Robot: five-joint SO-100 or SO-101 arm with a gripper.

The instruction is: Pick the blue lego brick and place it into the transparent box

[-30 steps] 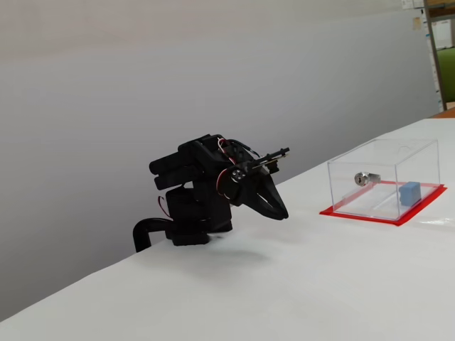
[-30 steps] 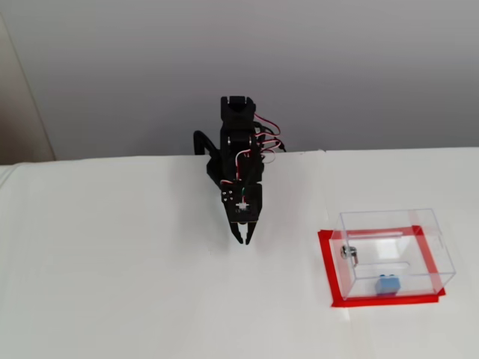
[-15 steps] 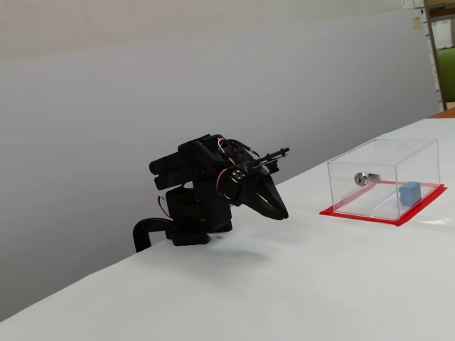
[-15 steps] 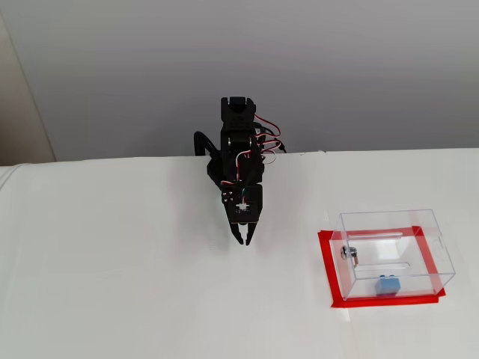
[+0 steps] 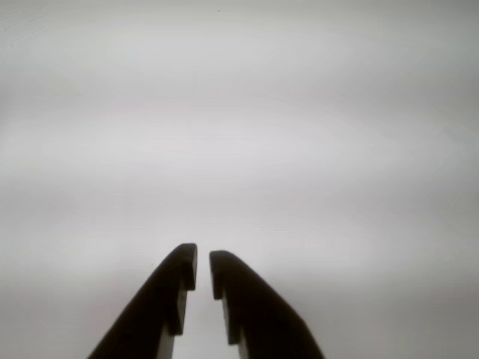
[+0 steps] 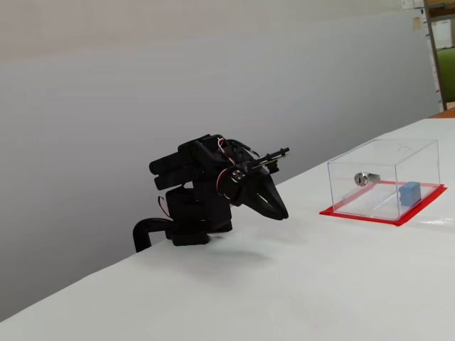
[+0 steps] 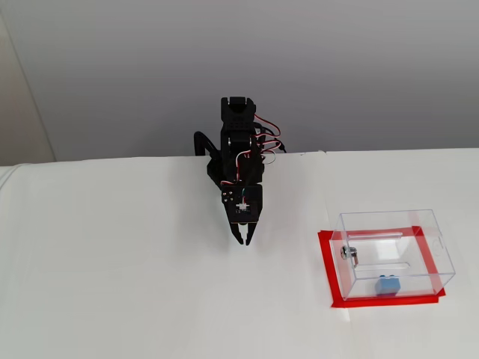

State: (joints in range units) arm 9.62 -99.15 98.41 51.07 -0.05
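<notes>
arm (image 6: 195, 188) folded low, jaws nearly closed, empty.

No text, label, brand, number or sign can be read in any of the three views. The black arm (image 6: 206, 192) carries no legible marking in either fixed view; a small white spot on its wrist is too small to make out. The transparent box (image 7: 393, 253) and its red base (image 7: 327, 258) bear no print, and the blue lego brick (image 7: 387, 285) inside shows no lettering. At the far right edge of a fixed view, pale patches on the shelving (image 6: 442, 42) may be labels, but they are too small and blurred to read. The wrist view shows only the bare tabletop (image 5: 239, 134) behind the dark tool (image 5: 203, 263), unmarked.
</notes>
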